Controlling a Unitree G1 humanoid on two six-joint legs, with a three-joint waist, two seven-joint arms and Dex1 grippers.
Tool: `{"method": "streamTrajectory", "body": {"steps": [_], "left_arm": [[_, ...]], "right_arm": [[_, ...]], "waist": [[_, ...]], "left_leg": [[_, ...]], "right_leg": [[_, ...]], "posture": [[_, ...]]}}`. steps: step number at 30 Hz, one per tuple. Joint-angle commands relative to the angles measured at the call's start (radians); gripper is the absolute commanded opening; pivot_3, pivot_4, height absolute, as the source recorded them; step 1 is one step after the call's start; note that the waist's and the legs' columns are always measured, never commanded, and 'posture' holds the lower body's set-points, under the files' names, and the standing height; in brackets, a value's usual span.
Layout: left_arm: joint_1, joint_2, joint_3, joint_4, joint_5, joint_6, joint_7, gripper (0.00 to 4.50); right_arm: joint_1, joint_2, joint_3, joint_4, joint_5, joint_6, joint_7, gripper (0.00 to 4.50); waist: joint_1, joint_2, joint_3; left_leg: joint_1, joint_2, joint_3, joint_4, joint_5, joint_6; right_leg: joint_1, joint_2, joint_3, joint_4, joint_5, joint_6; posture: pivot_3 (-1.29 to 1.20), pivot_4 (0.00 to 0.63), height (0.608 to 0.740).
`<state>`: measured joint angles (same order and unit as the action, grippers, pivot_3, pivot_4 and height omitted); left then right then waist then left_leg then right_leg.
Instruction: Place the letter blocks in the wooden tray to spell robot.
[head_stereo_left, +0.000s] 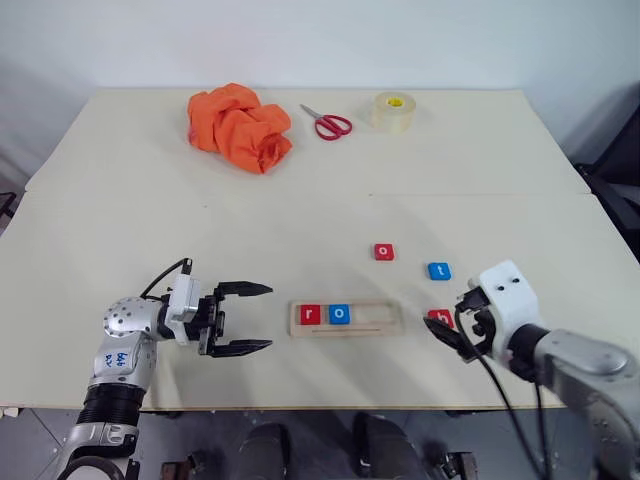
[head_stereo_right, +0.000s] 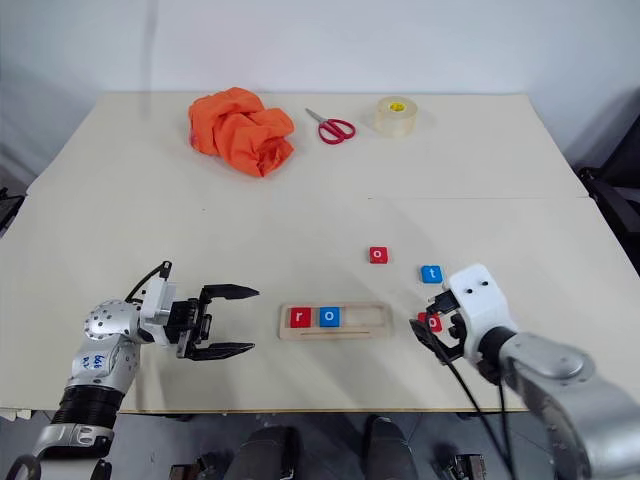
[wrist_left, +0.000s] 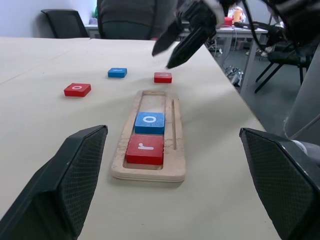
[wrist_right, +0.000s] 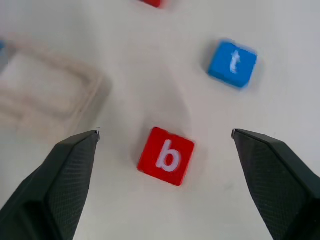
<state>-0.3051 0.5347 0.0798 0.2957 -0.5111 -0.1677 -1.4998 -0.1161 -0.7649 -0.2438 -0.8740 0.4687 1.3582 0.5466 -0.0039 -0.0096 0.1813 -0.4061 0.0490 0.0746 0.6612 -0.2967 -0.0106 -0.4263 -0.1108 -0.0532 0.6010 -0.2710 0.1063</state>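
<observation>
The wooden tray (head_stereo_left: 345, 318) lies near the front edge of the table (head_stereo_left: 150, 200), between the two grippers. In it a red r block (head_stereo_left: 310, 315) and a blue o block (head_stereo_left: 339, 314) are set side by side at its left end; the rest of the groove is bare. The narrow slot running along the tray beside the groove is made out best in the left wrist view.

Outside the tray, a red o block (head_stereo_left: 384, 252) and a blue t block (head_stereo_left: 439, 271) lie on the table to the right, apart from each other. The red b block (wrist_right: 166, 156) is half hidden behind the right gripper (head_stereo_left: 452, 334) in the head views, but in the right wrist view its letter is read plainly, lying flat on the table between the widely spread fingers, touched by neither.

The left gripper (head_stereo_left: 245, 318) is held level just left of the tray, jaws open and empty, pointing toward it.

At the far side an orange cloth (head_stereo_left: 240, 127), red-handled scissors (head_stereo_left: 328, 123) and a roll of tape (head_stereo_left: 393, 110) are seen.
</observation>
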Motion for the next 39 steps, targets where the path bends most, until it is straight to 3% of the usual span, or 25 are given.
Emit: {"method": "streamTrajectory", "body": {"steps": [1, 7, 12, 17, 18, 21, 27, 33, 39], "left_arm": [[0.002, 0.017, 0.018, -0.005, -0.013, -0.019, -0.027, 4.5], [0.024, 0.026, 0.024, 0.001, -0.019, -0.036, -0.04, 4.5], [0.051, 0.034, 0.036, -0.014, -0.021, -0.047, -0.026, 4.5], [0.065, 0.038, 0.049, -0.035, -0.023, -0.048, -0.008, 4.5], [0.068, 0.038, 0.051, -0.041, -0.022, -0.046, -0.001, 4.5], [0.07, 0.036, 0.056, -0.05, -0.018, -0.047, 0.009, 4.5], [0.071, 0.036, 0.058, -0.057, -0.017, -0.043, 0.018, 4.5], [0.067, 0.035, 0.054, -0.056, -0.019, -0.04, 0.014, 4.5], [0.046, 0.032, 0.047, -0.028, -0.01, -0.045, 0.004, 4.5]], "right_arm": [[-0.003, -0.185, 0.088, 0.147, 0.006, -0.303, 0.294, 4.46], [-0.084, -0.359, 0.29, 0.487, -0.155, -0.745, 0.58, 4.46], [-0.252, -0.312, 0.442, 0.76, -0.286, -0.927, 0.659, 4.46], [-0.34, -0.255, 0.505, 0.901, -0.352, -0.997, 0.695, 4.46], [-0.348, -0.244, 0.508, 0.918, -0.358, -1.016, 0.701, 4.3], [-0.354, -0.224, 0.502, 0.927, -0.365, -1.028, 0.703, 3.56], [-0.347, -0.21, 0.488, 0.897, -0.362, -1.02, 0.695, 1.53], [-0.352, -0.233, 0.432, 0.78, -0.331, -0.938, 0.691, 1.46], [-0.428, -0.179, 0.43, 0.616, -0.27, -0.703, 0.639, 1.46]], "waist": [[-0.003, -0.001, 0.0], [-0.001, -0.002, 0.001], [-0.001, -0.003, 0.002], [0.001, -0.003, 0.001], [0.001, -0.003, 0.001], [-0.002, -0.004, 0.001], [-0.002, -0.004, 0.001], [-0.001, -0.004, 0.001], [0.001, -0.004, 0.001]], "left_leg": [[0.0, 0.0, 0.0, 0.0, 0.0, 0.0], [0.0, 0.001, 0.002, 0.001, 0.0, 0.0], [0.001, 0.001, 0.004, 0.003, 0.0, 0.0], [0.001, 0.001, 0.004, 0.004, 0.0, 0.0], [0.001, 0.001, 0.004, 0.005, 0.0, -0.001], [0.001, 0.001, 0.004, 0.006, 0.0, -0.001], [0.003, 0.001, 0.004, 0.007, 0.002, -0.003], [0.003, 0.002, 0.004, 0.006, 0.003, -0.004], [0.002, 0.001, 0.004, 0.006, 0.003, -0.004]], "right_leg": [[0.0, 0.001, 0.0, 0.0, 0.0, 0.0], [0.0, 0.001, 0.001, 0.0, 0.001, 0.002], [0.0, 0.001, 0.002, 0.0, 0.002, 0.003], [-0.001, 0.001, 0.002, 0.002, 0.002, 0.003], [0.0, 0.0, 0.002, 0.002, 0.002, 0.003], [0.0, 0.0, 0.002, 0.003, 0.002, 0.003], [0.0, 0.0, 0.003, 0.007, 0.003, 0.001], [-0.001, 0.0, 0.003, 0.01, 0.003, 0.0], [-0.002, 0.0, 0.003, 0.009, 0.003, 0.0]], "posture": [[0.0, 0.15, 0.74], [0.0, 0.15, 0.74], [0.0, 0.15, 0.74], [0.0, 0.15, 0.74], [0.0, 0.15, 0.74], [0.0, 0.15, 0.74], [0.0, 0.15, 0.74], [0.0, 0.15, 0.74], [0.0, 0.15, 0.74]]}}
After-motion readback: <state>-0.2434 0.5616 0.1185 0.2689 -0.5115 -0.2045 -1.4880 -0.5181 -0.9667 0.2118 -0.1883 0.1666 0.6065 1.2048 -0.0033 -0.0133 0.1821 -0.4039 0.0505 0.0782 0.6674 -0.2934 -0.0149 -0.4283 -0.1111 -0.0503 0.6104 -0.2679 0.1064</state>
